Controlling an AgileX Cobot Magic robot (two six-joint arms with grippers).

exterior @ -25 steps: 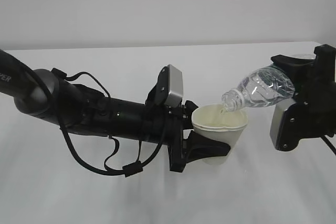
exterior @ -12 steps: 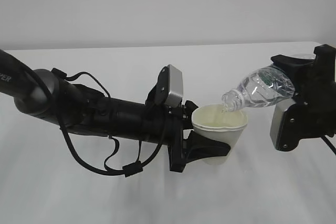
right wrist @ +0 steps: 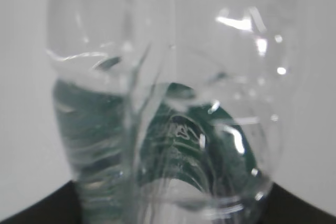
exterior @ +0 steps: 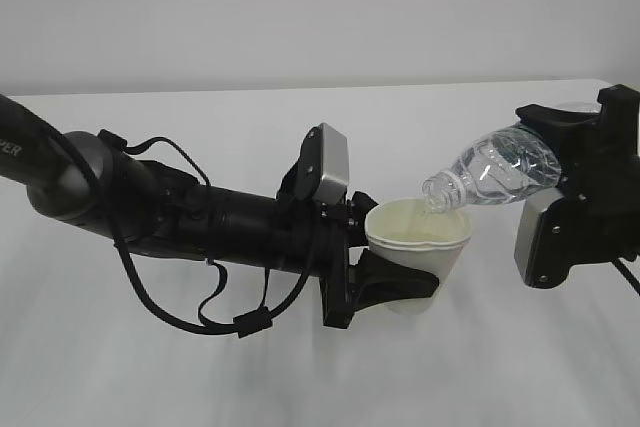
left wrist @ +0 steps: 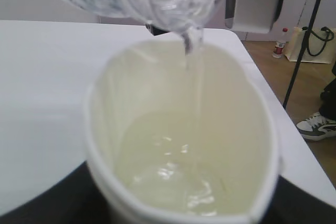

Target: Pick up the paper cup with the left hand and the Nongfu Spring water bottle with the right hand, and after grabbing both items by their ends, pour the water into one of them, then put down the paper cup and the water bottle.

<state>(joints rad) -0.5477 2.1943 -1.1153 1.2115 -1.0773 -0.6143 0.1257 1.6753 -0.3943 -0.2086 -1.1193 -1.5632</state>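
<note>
Right gripper (exterior: 560, 162) tips bottle (exterior: 495, 172), water (left wrist: 193, 93) streaming into gripped cup (exterior: 420, 247).

The exterior camera looks slantwise down at the table (exterior: 300, 387); both wrist cameras sit close on the pour.

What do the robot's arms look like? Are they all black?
Mostly black. The left arm is a thick, round black tube with thin black cables looping round it and white letters near its shoulder. Each arm carries a silver-grey box: one by the left pincer, one under the right pincer. The pincer fingers are blocky and black.
</note>
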